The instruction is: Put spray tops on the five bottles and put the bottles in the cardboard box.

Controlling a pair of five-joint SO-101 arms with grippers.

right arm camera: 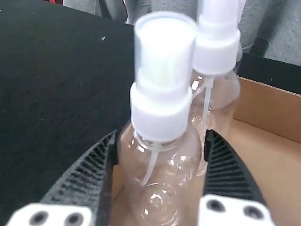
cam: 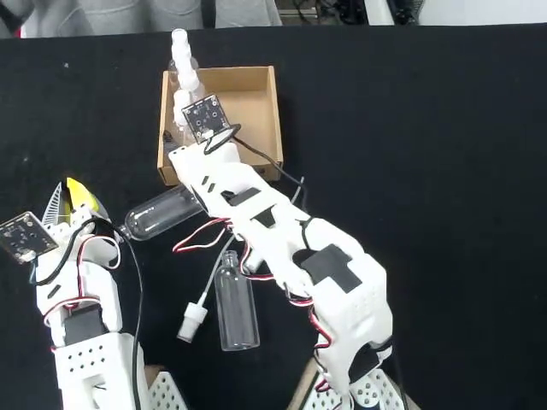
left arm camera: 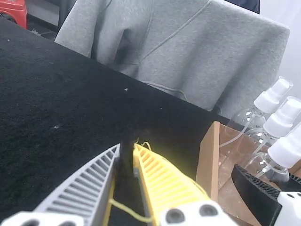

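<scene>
Three capped bottles [left arm camera: 275,123] crowd the box's [cam: 256,128] 9 o'clock side, right tool [right arm camera: 160,136] opening around one, floor open toward 3 o'clock. Two bare bottles [cam: 162,213] lie on the surface [cam: 444,171] at the box's 6 o'clock. Left tool [left arm camera: 126,151] together.

Three capped bottles [left arm camera: 273,96] [left arm camera: 283,117] [left arm camera: 294,148] standing in one cardboard box [cam: 248,102]; two bare bottles [cam: 162,212] [cam: 237,307] and one loose spray top [cam: 193,320] lying on tabletop [cam: 427,171].
</scene>
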